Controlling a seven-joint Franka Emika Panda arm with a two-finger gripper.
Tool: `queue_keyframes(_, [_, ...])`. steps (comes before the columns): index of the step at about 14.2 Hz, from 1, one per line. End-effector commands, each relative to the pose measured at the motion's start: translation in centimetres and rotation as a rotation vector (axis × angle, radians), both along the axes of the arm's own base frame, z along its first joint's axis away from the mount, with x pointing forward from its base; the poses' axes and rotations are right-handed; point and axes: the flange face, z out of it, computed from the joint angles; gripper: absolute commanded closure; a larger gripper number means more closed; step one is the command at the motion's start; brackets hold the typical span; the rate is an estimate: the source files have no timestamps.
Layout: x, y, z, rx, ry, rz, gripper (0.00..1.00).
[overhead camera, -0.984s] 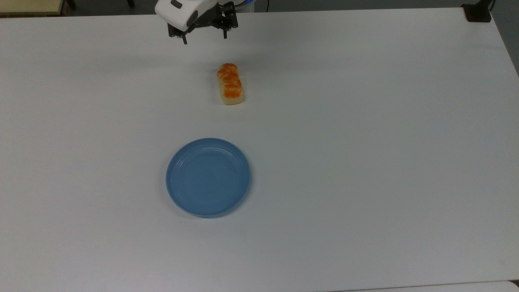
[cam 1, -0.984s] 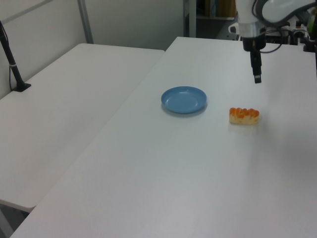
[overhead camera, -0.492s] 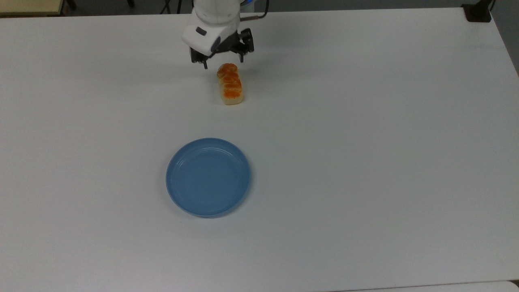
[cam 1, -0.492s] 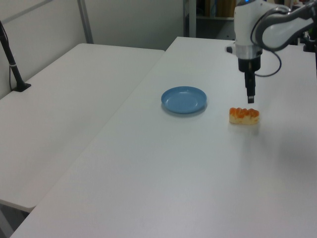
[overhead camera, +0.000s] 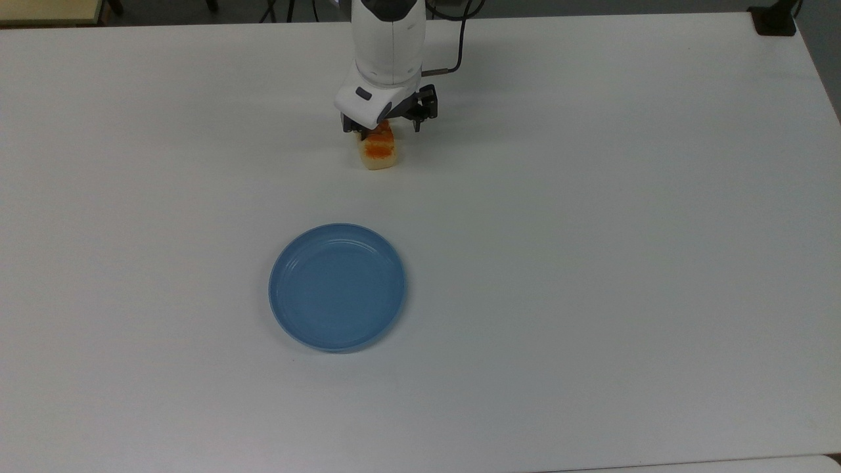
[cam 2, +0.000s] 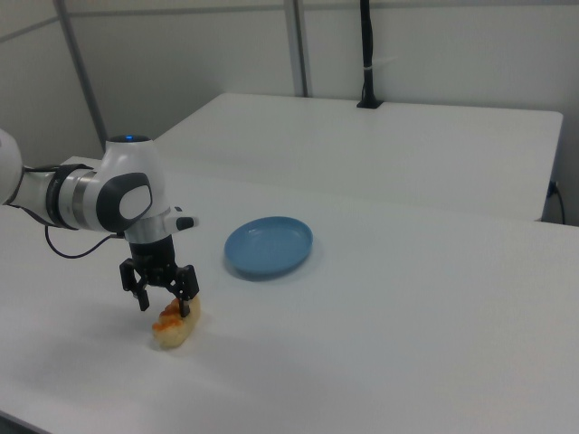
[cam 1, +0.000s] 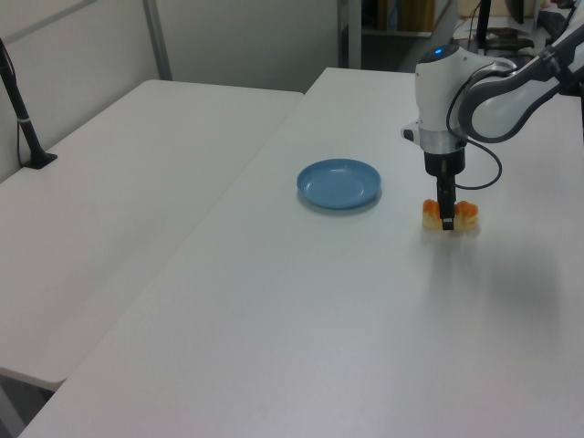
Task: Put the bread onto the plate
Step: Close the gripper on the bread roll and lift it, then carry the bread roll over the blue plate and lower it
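Observation:
The bread (overhead camera: 380, 151), a small loaf with an orange-brown top, lies on the white table (overhead camera: 591, 263). My gripper (overhead camera: 385, 127) is low over its middle, open, with one finger on each side of the loaf. In the right view the gripper (cam 2: 164, 302) straddles the middle of the bread (cam 2: 177, 329). In the left view the gripper (cam 1: 445, 217) covers the middle of the bread (cam 1: 467, 213). The light-blue plate (overhead camera: 337, 286) stands empty nearer the top view's bottom, also seen as the plate (cam 1: 338, 183) and the plate (cam 2: 269, 246).
A black stand base (overhead camera: 774, 20) sits at the top view's far right corner. A second white table (cam 1: 119, 182) adjoins on the left view's left, with a black pole (cam 1: 20, 109) on it. A cable (overhead camera: 456, 39) hangs from the arm.
The arm has swung from the table's far edge toward the bread and come down. The open fingers now sit around the loaf's middle. The bread and plate have not moved.

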Motion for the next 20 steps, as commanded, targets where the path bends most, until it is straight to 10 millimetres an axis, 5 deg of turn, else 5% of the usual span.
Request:
queue_keyframes(1, [0.2, -0.3, 0.2, -0.004, -0.016, -0.021, 0.24])
queue_keyframes(4, [0.4, -0.5, 0.4, -0.005, -0.022, -0.042, 0.95])
queue_keyframes(5, [0.5, -0.5, 0.6, -0.006, -0.026, -0.052, 1.00])
queue_keyframes(10, [2.2, -1.7, 3.1, 0.003, -0.065, -0.094, 1.00])
queue_keyframes(16, [10.1, -5.7, 10.7, 0.017, -0.091, -0.222, 1.00])
queue_keyframes(20, [14.4, -6.9, 11.8, 0.014, -0.155, -0.311, 1.00])
